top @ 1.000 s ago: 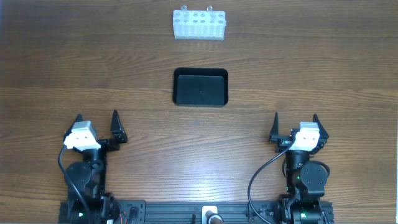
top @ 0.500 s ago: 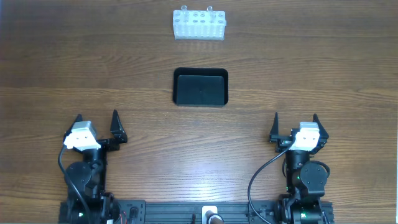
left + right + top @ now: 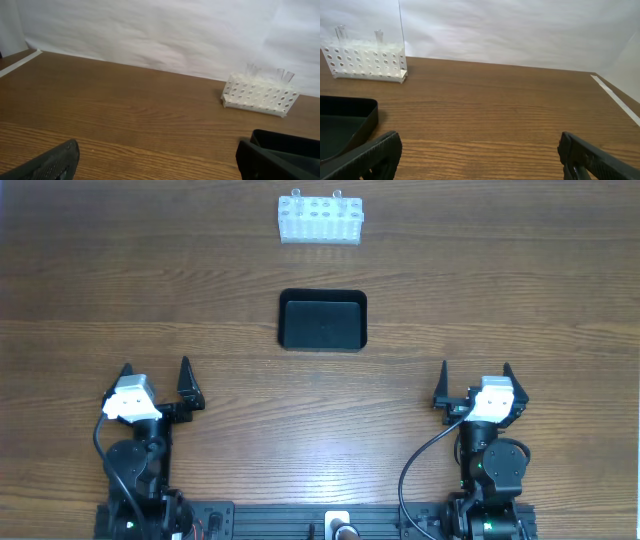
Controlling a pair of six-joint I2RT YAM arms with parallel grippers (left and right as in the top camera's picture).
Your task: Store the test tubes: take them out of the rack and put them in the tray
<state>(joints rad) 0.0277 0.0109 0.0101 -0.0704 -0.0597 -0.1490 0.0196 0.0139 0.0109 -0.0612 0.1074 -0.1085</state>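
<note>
Though nothing on it has moved in the last second, table [image 3: 100, 280]: brown wood, carrying the tray at mid-depth and the rack at the far edge.
Left gripper [image 3: 156, 368]: parked near its base, well short of the tray, fingers spread wide with nothing between them.
Right gripper [image 3: 475, 370]: parked likewise on the other side, fingers spread and empty.
Tray [image 3: 323, 325]: black, shallow, nothing in it, between the arms and the rack.
Rack [image 3: 320, 222]: white and perforated, beyond the tray and apart from it.
Test tubes [image 3: 296, 195]: clear, upright in the rack, rims poking above its top near either end; at least two, exact count hard to tell.
Change: none; both arms hold the same pose.
Meaning: by my judgement the task has not begun, and every tube remains to be lifted out.
</note>
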